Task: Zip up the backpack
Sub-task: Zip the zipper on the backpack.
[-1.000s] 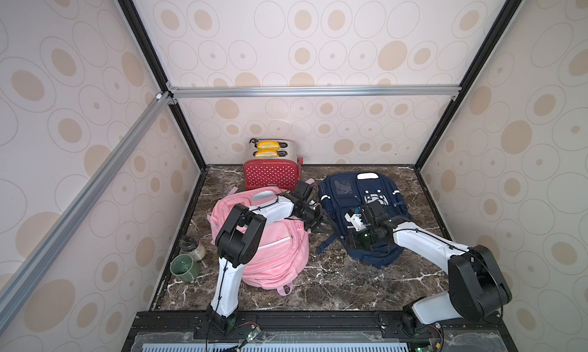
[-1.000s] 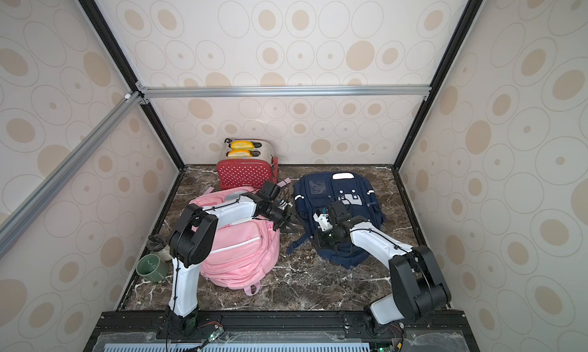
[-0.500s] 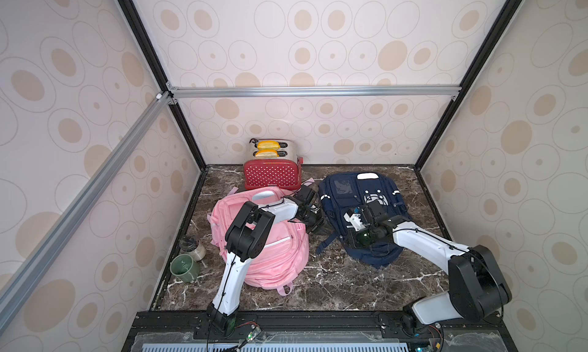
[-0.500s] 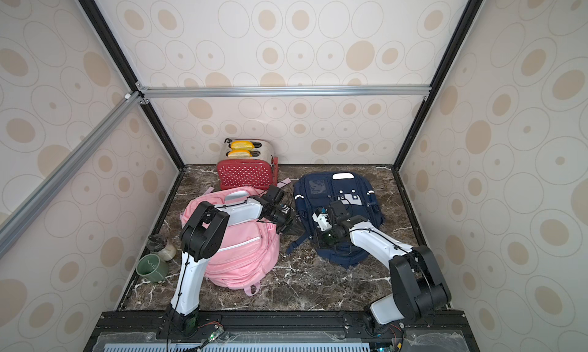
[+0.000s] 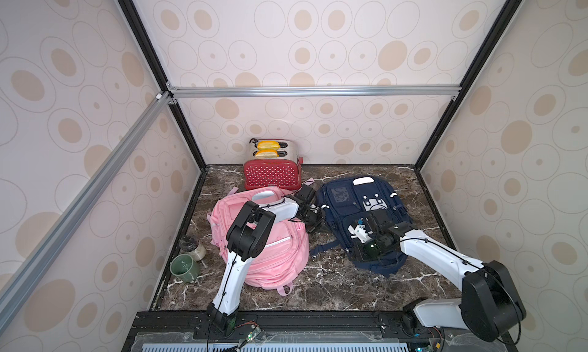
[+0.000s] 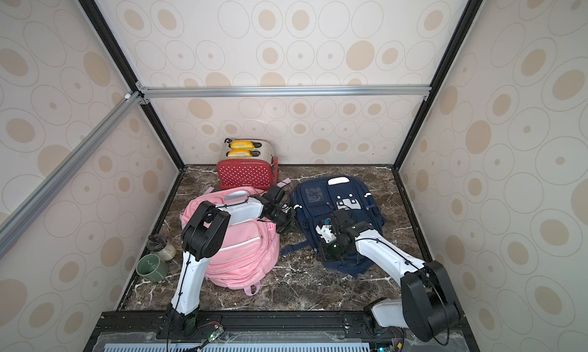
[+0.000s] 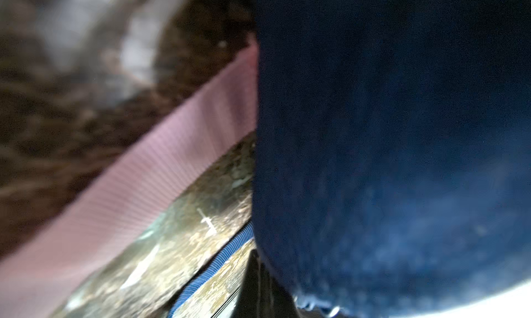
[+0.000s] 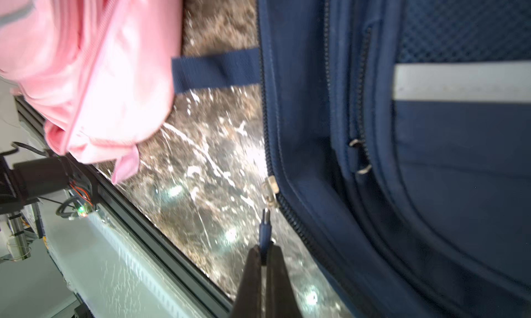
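Right jaws clamp the slim blue zipper pull (image 8: 264, 233); draw steadily along the navy fabric backpack (image 5: 345, 215), left jaws pinching it taut.

Both top views look down from high above the front edge of the tabletop (image 5: 318, 290) toward its back edge, far enough off to take in the whole surface. The left wrist camera sits almost against the navy backpack (image 7: 388, 158), badly blurred. The right wrist camera, also near, faces its zipper pull (image 8: 265, 230), the pink backpack (image 8: 86, 72) and the front edge. Both wrist views share navy fabric and marble.
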{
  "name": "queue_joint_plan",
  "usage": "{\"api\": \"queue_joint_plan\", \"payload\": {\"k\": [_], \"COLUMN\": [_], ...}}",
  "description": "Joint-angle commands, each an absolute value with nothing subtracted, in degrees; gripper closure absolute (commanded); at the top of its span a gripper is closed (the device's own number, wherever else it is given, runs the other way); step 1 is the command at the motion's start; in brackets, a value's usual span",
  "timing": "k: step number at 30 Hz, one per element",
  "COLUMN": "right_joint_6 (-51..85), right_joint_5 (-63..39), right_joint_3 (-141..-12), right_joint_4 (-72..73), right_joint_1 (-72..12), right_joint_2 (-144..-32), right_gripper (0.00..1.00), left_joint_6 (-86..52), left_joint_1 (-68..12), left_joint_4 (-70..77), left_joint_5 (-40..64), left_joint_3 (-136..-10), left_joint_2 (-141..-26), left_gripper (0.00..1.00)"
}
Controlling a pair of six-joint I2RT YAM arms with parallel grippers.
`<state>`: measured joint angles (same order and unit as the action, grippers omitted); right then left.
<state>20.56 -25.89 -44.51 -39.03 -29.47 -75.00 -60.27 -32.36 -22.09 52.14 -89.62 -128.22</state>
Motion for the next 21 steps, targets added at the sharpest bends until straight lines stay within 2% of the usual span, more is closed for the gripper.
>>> {"api": "queue_joint_plan", "payload": {"k": [1,8,13,18,21], "right_joint_6": [19.15,21.66,23.25,23.32,22.70], "right_joint_5": [-24.84,-21.65,-22.28,-22.29,-22.54], "right_joint_3": [-43.18,-41.26,-42.87,-47.04,-50.06], "right_joint_4": [-46.95,-49.48,-44.56,-40.52,-39.35], "right_joint_1": [-30.10,-30.12,-30.11,-30.10,-30.35], "right_joint_2": [-72.07,-69.94,-71.10,-75.61,-78.51], "right_gripper": [1.00,1.00,1.00,1.00,1.00], "left_joint_6": [-57.16,-51.62,-51.22,-53.26,-54.92], "left_joint_1": [-30.71,-27.01,-27.64,-29.91,-31.68], "left_joint_4": [-24.27,-30.53,-30.96,-28.63,-27.44], "left_joint_5": [50.70,48.43,50.56,53.61,56.36], "left_joint_3": [-93.08,-95.10,-94.32,-89.25,-86.12], "left_joint_2": [-129.36,-129.73,-128.38,-122.19,-119.62], "left_gripper": [1.00,1.00,1.00,0.65,0.60]}}
